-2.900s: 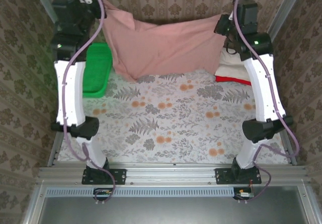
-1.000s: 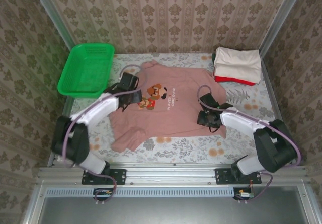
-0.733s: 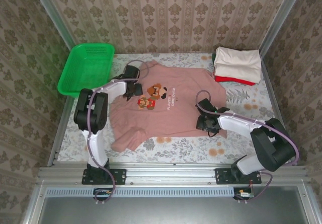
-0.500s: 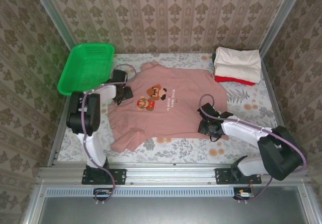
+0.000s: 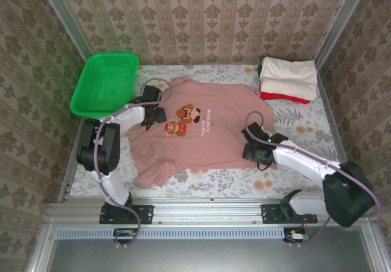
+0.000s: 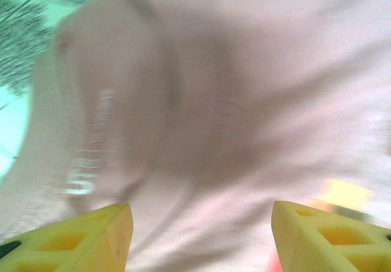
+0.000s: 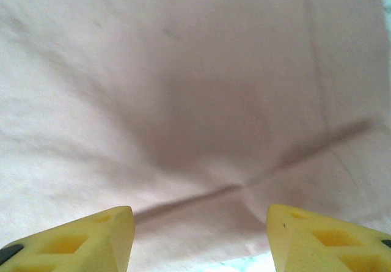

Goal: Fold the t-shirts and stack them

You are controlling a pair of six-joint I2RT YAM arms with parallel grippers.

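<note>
A dusty-pink t-shirt lies spread flat, front up, with its pixel-figure print showing. My left gripper hovers low over the shirt's left shoulder, open, its yellow fingertips apart above blurred pink cloth. My right gripper is over the shirt's near right hem, also open, with a crease of pink cloth below the gap and a sliver of table at the hem. Cream and red folded t-shirts sit stacked at the back right.
A green mesh basket sits at the back left, just beyond the left arm. The floral tablecloth shows to the right of the shirt and along the near edge. Patterned walls close in three sides.
The shirt, held up in the air by both grippers earlier, now lies flat. Over the last second the left gripper shifted about the left shoulder, and the right gripper slid toward the near hem, opening wider.
</note>
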